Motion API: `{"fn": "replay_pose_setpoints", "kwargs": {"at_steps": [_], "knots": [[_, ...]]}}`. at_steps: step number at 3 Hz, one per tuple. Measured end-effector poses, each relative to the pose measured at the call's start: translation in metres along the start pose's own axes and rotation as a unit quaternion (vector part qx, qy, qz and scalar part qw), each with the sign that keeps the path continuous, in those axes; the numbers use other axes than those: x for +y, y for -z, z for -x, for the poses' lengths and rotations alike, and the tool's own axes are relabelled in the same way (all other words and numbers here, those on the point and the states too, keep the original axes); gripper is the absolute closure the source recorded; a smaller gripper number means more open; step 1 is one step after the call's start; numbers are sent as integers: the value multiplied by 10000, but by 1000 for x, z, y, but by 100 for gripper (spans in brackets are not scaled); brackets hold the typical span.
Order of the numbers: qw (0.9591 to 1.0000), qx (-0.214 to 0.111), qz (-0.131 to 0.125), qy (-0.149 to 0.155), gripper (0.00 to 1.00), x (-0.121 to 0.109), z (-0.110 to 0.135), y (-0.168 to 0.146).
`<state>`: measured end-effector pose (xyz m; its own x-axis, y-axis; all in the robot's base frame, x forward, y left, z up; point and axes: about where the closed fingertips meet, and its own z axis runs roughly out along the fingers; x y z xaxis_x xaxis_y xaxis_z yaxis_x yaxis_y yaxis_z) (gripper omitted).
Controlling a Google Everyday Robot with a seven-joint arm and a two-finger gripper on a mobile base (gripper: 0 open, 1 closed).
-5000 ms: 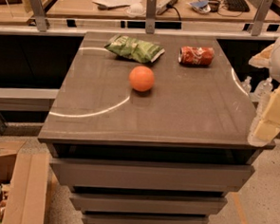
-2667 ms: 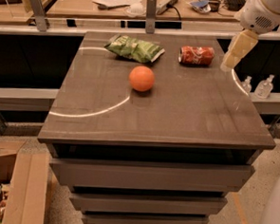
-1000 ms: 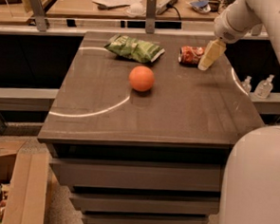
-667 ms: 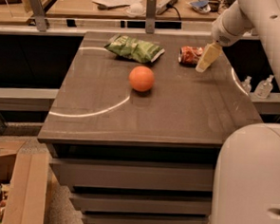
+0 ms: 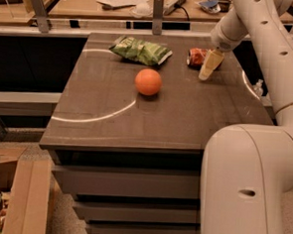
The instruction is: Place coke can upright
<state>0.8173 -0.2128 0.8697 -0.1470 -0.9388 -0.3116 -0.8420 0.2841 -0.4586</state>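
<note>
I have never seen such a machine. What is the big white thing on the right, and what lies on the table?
The white thing is a robot arm; the bulky part low on the right belongs to it. One camera looks down on the table from its front. On it lie a green chip bag, an orange ball and a red coke can on its side. The arm's hand is at the can's right end. The can rests on the table.

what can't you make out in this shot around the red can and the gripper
- Small red aluminium coke can, camera view: its right end is hidden behind the cream gripper hanging over it; whether they touch cannot be told.
- Brown cardboard box on the floor, camera view: cut off by the left and bottom edges.
</note>
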Motion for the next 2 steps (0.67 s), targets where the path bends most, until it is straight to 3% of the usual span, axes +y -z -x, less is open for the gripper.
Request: {"fn": "replay_pose_setpoints", "kwargs": {"at_steps": [1,2], "knots": [[9992,34,329,232,26,10,5,-12],[9988,63,418,255,49,13,4,-11]]}}
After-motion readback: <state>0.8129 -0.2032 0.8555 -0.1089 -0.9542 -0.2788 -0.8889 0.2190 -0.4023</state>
